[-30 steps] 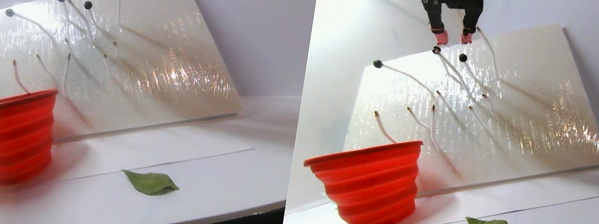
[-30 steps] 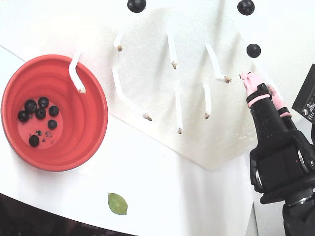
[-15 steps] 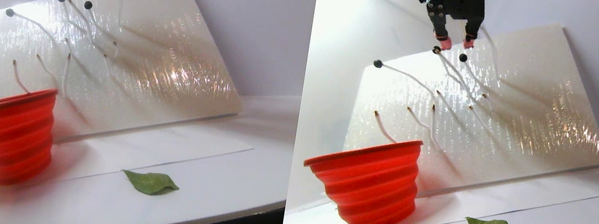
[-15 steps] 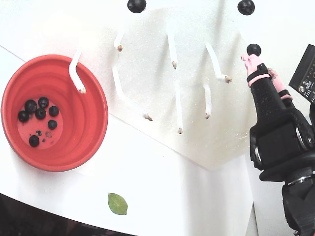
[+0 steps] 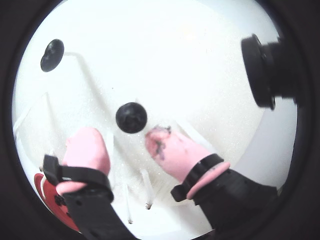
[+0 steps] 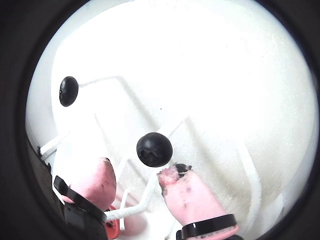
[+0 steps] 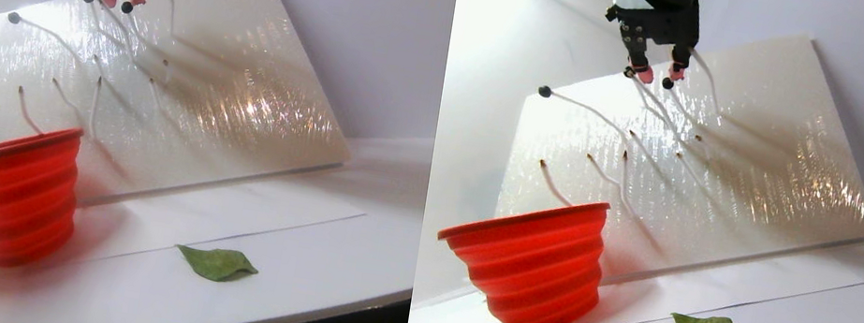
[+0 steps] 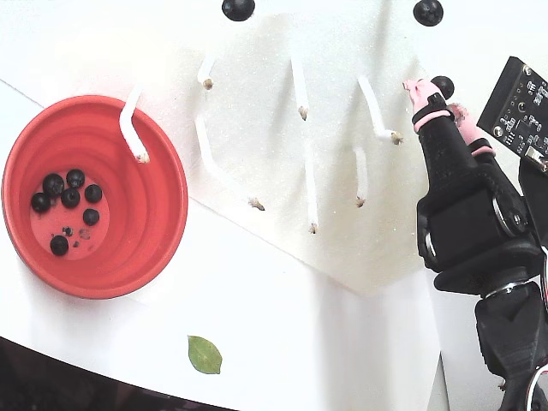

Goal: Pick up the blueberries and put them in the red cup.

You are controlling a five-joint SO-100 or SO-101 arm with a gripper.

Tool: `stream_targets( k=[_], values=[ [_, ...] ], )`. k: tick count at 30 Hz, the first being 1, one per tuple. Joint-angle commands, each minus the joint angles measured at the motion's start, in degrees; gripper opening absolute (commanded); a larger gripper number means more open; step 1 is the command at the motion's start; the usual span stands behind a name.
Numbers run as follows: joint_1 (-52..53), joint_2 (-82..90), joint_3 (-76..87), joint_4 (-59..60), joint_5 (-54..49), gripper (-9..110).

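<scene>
Seven blueberries already lie on the flat, speckled floor of the red cup, at about nine o'clock in the fixed view; judging from that, the job is well past halfway. Three more dark berries are left, each perched on the end of a thin white stalk rising from a pale, glittery foam board. The cup is coral plastic with stepped, tapered walls, standing on the white bench near a curled green leaf. Farther off, at two o'clock, the jaws stand partly open, holding nothing. Their pink, smudged rubbery fingertips flank the nearest matte round berry, which is just ahead of them. The other two berries sit at twelve o'clock.
</scene>
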Motion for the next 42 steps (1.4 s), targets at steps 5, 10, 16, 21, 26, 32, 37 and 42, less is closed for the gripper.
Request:
stream_targets(
  k=[5,10,16,21,26,32,37,42],
  values=[
    [-1.1,-1.4,-8.3,-2.3,-1.0,18],
    [-0.8,-2.6,-9.5,-2.6,-1.4,18],
    [-0.4,-3.3,-10.0,-2.6,-1.9,18],
    [-0.1,-4.0,-10.5,-2.9,-2.1,18],
    [0.2,-4.6,-11.2,-3.1,-2.2,18],
    [0.3,-5.0,-11.9,-3.6,-1.5,18],
    [0.0,-4.7,-12.0,-4.2,-0.7,18],
    [-0.3,-4.7,-11.4,-4.2,-0.5,18]
  ],
)
